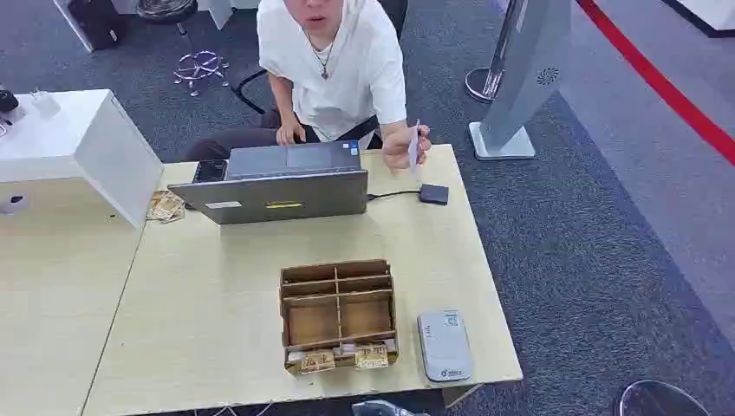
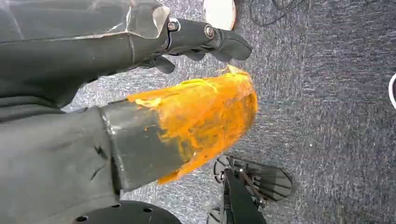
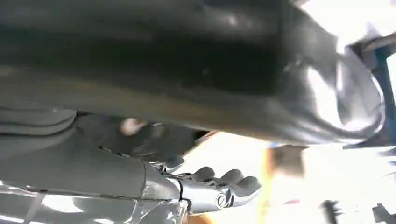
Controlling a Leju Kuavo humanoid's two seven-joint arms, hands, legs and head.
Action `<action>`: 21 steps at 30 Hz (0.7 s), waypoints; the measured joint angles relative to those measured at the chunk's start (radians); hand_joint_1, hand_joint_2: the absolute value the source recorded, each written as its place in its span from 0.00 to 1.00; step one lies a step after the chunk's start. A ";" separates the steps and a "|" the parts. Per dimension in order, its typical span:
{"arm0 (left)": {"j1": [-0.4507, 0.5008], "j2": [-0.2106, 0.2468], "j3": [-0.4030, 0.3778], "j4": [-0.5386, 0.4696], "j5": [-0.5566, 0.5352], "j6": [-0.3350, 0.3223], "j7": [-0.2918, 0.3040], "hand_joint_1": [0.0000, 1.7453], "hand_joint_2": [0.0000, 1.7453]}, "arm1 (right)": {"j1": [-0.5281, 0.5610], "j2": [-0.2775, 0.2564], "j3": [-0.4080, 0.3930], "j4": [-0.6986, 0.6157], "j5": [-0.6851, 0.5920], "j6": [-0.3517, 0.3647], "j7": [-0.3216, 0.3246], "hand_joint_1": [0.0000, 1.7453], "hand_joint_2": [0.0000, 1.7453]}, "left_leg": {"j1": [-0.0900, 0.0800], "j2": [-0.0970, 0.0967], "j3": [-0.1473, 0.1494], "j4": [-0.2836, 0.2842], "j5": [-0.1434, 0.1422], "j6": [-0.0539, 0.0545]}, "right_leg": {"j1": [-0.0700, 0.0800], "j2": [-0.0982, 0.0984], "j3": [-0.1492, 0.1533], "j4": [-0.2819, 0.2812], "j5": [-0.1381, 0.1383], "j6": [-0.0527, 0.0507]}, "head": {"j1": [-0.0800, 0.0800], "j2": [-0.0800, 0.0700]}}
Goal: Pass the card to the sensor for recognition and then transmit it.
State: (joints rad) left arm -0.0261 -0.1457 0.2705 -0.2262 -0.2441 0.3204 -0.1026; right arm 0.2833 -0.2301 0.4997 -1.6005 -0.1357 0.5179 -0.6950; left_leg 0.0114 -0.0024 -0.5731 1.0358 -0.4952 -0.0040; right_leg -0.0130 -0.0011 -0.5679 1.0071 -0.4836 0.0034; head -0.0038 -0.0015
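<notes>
A person behind the table holds a white card (image 1: 414, 143) upright in one hand, above the table's far right corner. A small black sensor box (image 1: 433, 193) lies just below it, wired to the laptop (image 1: 279, 183). A grey flat reader (image 1: 444, 345) lies near the table's front right edge. My left hand (image 2: 205, 70) hangs over the carpet, its orange-taped thumb (image 2: 205, 119) apart from its dark fingers (image 2: 210, 37), with nothing between them. In the blurred right wrist view, my right hand (image 3: 210, 184) has its fingers (image 3: 229, 179) loosely extended and holds nothing.
A cardboard divider box (image 1: 338, 314) with several small packets in its front row stands mid-table. A white cabinet (image 1: 74, 139) sits on the left. Beyond the wooden table (image 1: 217, 312), a grey stand base (image 1: 503, 143) and a chair base (image 1: 198, 65) rest on the carpet.
</notes>
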 joint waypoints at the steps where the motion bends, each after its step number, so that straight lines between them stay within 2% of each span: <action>1: 0.000 0.000 0.003 0.001 -0.001 0.000 0.000 0.00 0.00 | 0.000 0.004 0.000 -0.024 -0.013 0.015 0.000 0.00 0.00 | 0.000 0.000 0.000 0.000 0.000 0.000 | 0.000 0.000 0.000 0.000 0.000 0.000 | 0.000 0.000; 4: 0.000 -0.002 0.013 0.003 -0.006 0.001 -0.002 0.00 0.00 | -0.005 0.038 -0.018 -0.093 -0.061 0.047 0.000 0.00 0.00 | 0.000 0.000 0.000 0.000 0.000 0.000 | 0.000 0.000 0.000 0.000 0.000 0.000 | 0.000 0.000; 7: -0.001 -0.005 0.024 0.006 -0.007 0.003 -0.007 0.00 0.00 | -0.018 0.078 -0.053 -0.134 -0.076 0.022 0.018 0.00 0.00 | 0.000 0.000 0.000 0.000 0.000 0.000 | 0.000 0.000 0.000 0.000 0.000 0.000 | 0.000 0.000; 11: -0.001 -0.010 0.038 0.006 -0.008 0.006 -0.014 0.00 0.00 | -0.037 0.125 -0.097 -0.162 -0.035 -0.101 0.066 0.00 0.00 | 0.000 0.000 0.000 0.000 0.000 0.000 | 0.000 0.000 0.000 0.000 0.000 0.000 | 0.000 0.000; 17: -0.001 -0.010 0.048 0.007 -0.013 0.007 -0.018 0.00 0.00 | -0.072 0.164 -0.139 -0.199 0.092 -0.256 0.076 0.00 0.00 | 0.000 0.000 0.000 0.000 0.000 0.000 | 0.000 0.000 0.000 0.000 0.000 0.000 | 0.000 0.000; 18: -0.001 -0.010 0.050 0.007 -0.014 0.007 -0.018 0.00 0.00 | -0.076 0.170 -0.146 -0.207 0.121 -0.286 0.075 0.00 1.00 | 0.000 0.000 0.000 0.000 0.000 0.000 | 0.000 0.000 0.000 0.000 0.000 0.000 | 0.000 0.000; 21: -0.001 -0.010 0.055 0.007 -0.018 0.008 -0.018 0.00 0.00 | -0.086 0.189 -0.158 -0.232 0.231 -0.414 0.072 0.00 1.00 | 0.000 0.000 0.000 0.000 0.000 0.000 | 0.000 0.000 0.000 0.000 0.000 0.000 | 0.000 0.000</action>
State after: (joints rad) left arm -0.0271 -0.1556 0.3250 -0.2193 -0.2617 0.3281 -0.1202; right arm 0.1970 -0.0416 0.3418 -1.8323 0.0952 0.1036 -0.6226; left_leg 0.0113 -0.0024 -0.5729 1.0359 -0.4948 -0.0036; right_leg -0.0130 -0.0011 -0.5675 1.0072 -0.4833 0.0034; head -0.0038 -0.0015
